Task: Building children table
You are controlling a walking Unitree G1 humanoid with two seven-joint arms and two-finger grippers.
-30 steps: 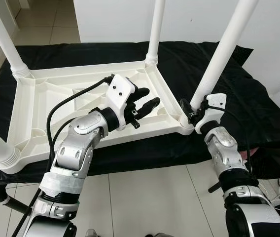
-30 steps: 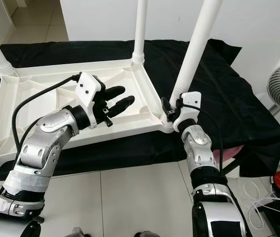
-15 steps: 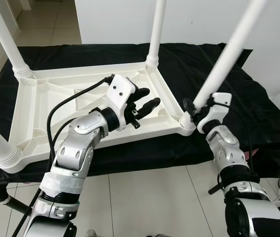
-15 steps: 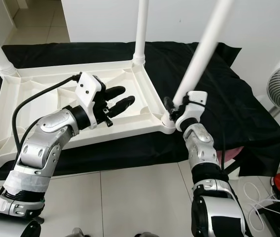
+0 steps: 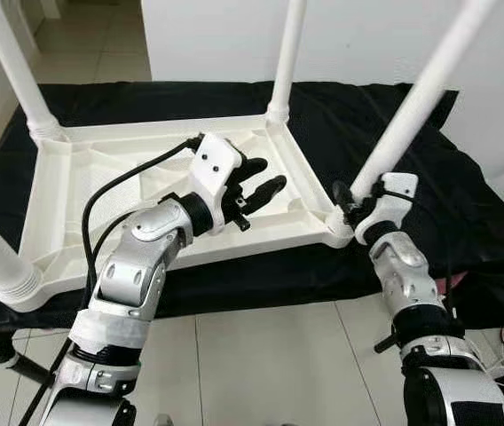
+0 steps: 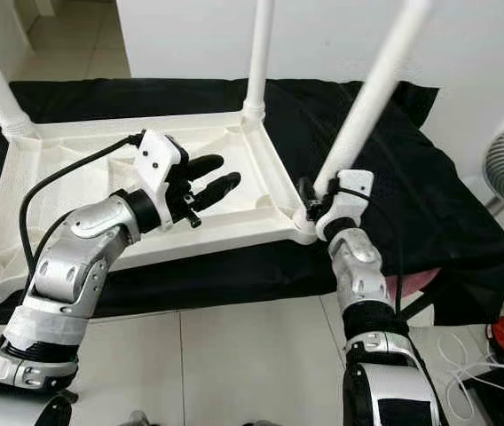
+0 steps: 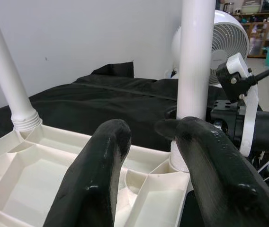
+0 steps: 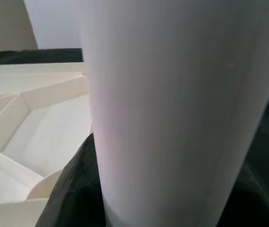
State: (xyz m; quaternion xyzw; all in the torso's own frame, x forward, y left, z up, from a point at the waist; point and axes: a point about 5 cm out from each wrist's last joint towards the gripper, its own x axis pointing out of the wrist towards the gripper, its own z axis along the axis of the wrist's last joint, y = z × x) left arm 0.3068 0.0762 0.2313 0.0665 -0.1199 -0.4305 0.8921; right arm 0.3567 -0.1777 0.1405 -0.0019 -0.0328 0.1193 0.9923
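Being gripped low by the right gripper (image 5: 351,197), the leg (image 5: 412,106) is being seated in the tabletop (image 5: 57,204) corner; the left gripper (image 5: 256,188) is being held open above.

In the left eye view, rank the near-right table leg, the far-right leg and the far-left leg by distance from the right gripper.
1. Near-right table leg: held in the right gripper, at the tabletop's near-right corner.
2. Far-right leg: back corner, same side.
3. Far-left leg: opposite back corner, farthest.
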